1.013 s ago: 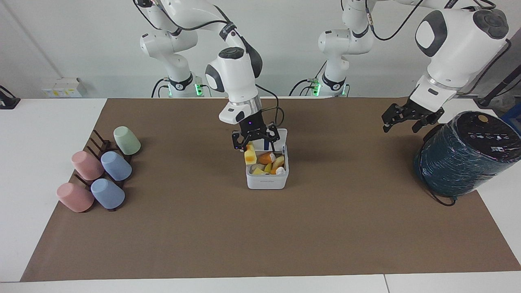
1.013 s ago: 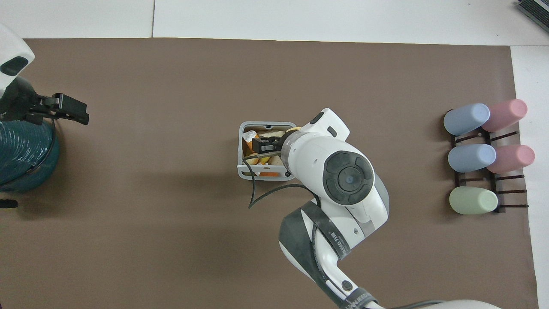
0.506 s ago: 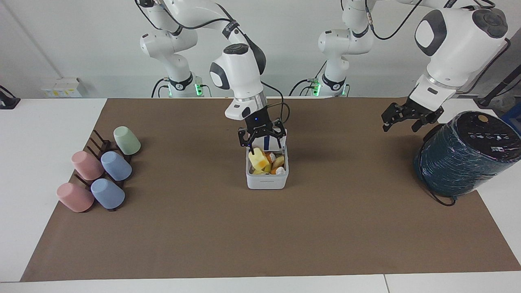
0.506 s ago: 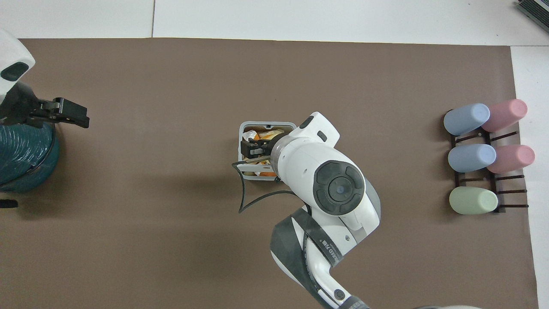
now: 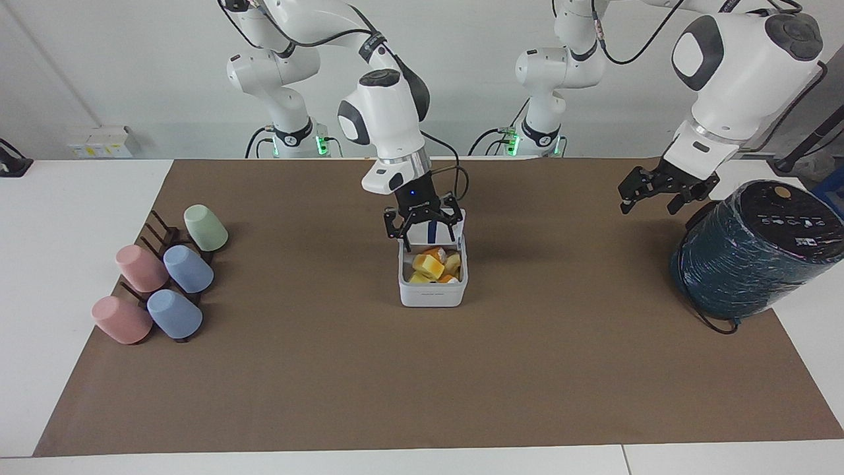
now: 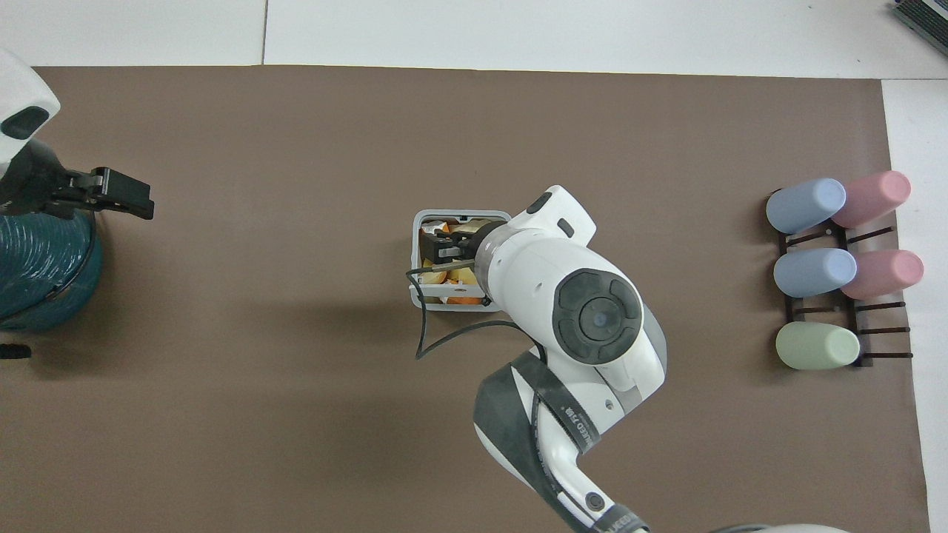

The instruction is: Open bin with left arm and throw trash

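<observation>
The bin (image 5: 432,296) is a small white box in the middle of the brown mat, its lid (image 5: 432,230) standing up on the side nearer to the robots. Trash (image 5: 432,265) lies inside: orange and pale yellow pieces, also seen as trash (image 6: 434,277) under the arm. My right gripper (image 5: 423,227) hangs open just over the bin (image 6: 461,216) with nothing between its fingers. My left gripper (image 5: 662,188) waits open in the air beside the teal cylinder, at the left arm's end; it shows as left gripper (image 6: 122,195) from above.
A big dark teal wrapped cylinder (image 5: 752,257) stands at the left arm's end of the table. Several pastel cups (image 5: 165,284) lie on a dark rack at the right arm's end. A black cable loops from the right wrist beside the bin.
The pale yellow block that hung at the right gripper's fingers has dropped into the bin. The right gripper has lifted a little above it. The left arm has stayed put.
</observation>
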You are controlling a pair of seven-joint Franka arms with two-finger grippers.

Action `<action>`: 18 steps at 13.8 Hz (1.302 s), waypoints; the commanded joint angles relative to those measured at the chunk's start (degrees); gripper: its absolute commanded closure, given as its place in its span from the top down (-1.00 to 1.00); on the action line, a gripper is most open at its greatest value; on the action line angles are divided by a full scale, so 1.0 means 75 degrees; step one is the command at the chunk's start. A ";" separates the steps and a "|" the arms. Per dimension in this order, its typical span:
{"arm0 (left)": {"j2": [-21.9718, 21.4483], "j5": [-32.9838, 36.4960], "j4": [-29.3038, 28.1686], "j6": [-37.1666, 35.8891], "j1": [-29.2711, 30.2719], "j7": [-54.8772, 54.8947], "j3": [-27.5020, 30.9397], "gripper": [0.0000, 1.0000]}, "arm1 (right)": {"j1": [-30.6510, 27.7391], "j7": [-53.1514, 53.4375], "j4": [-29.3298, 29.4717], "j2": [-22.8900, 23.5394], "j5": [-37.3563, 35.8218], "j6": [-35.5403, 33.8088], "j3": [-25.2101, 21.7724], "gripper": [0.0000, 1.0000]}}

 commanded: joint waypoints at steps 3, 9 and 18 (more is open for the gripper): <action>-0.0235 0.0204 -0.0283 0.0259 -0.0050 0.0084 -0.0012 1.00 | -0.0891 -0.0013 -0.0033 -0.0641 0.0006 -0.0695 0.0053 1.00; -0.0235 0.0216 -0.0271 0.0247 -0.0050 0.0049 0.0000 1.00 | -0.1957 -0.0878 -0.0010 -0.1942 0.0006 -0.2581 0.0030 1.00; -0.0259 0.0204 -0.0306 0.0200 0.0020 0.0014 0.0000 1.00 | -0.3295 -0.2928 0.0889 -0.2507 0.0697 -0.5005 -0.0731 1.00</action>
